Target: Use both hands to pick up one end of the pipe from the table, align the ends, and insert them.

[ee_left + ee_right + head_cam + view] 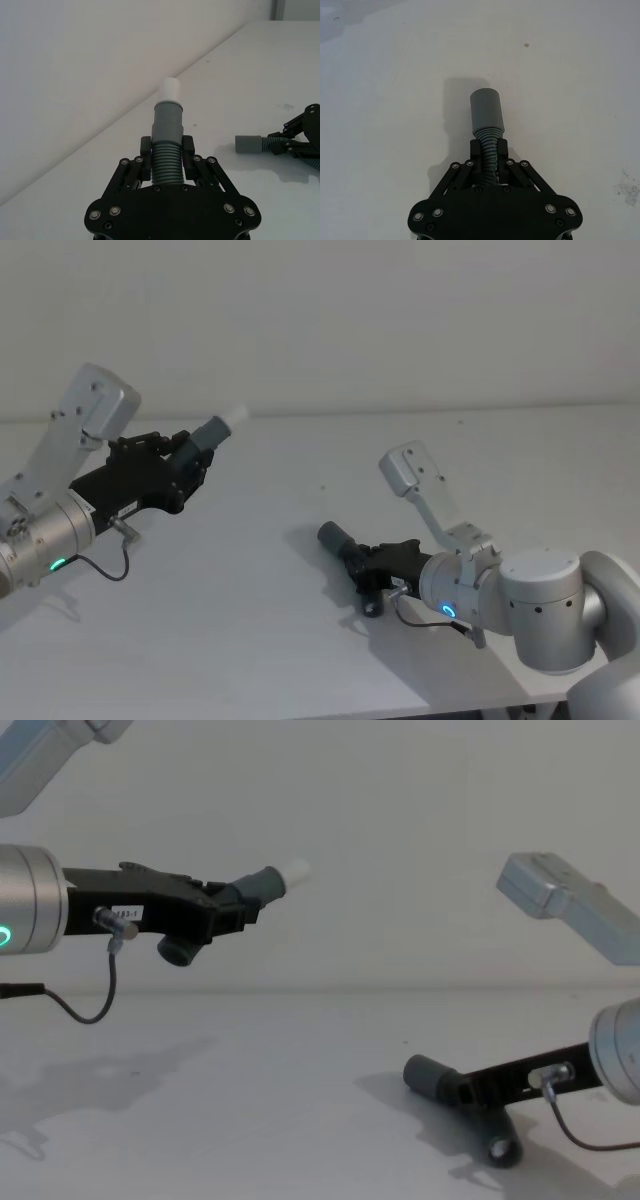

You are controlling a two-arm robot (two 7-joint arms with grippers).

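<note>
From where I stand the left tool (186, 466) is up in the air over the left side of the tabletop (250, 640), pinching the ribbed middle of the white-tipped piece (167, 125), whose white tip (170, 90) points up and away towards the far wall. The right tool (366, 562) sits low on the right, clamped on the ribs of the second piece (487, 112); its grey cuff (425, 1073) juts out towards the left, and the bent lower end looks to be on or just off the tabletop, I cannot tell which. The two ends are well apart and aimed in different directions, so I would judge the job at hand to be lining them up. To do it well, the right arm should lift its piece clear first, then both wrists should turn until the open cuff and the white tip face each other along one straight line, and only then should the gap be closed. Both grips are on the flexible ribs, so the cuffs may sag or bend under a push; a slow, straight approach with small corrections would likely seat the tip without it skidding off the cuff's rim
</note>
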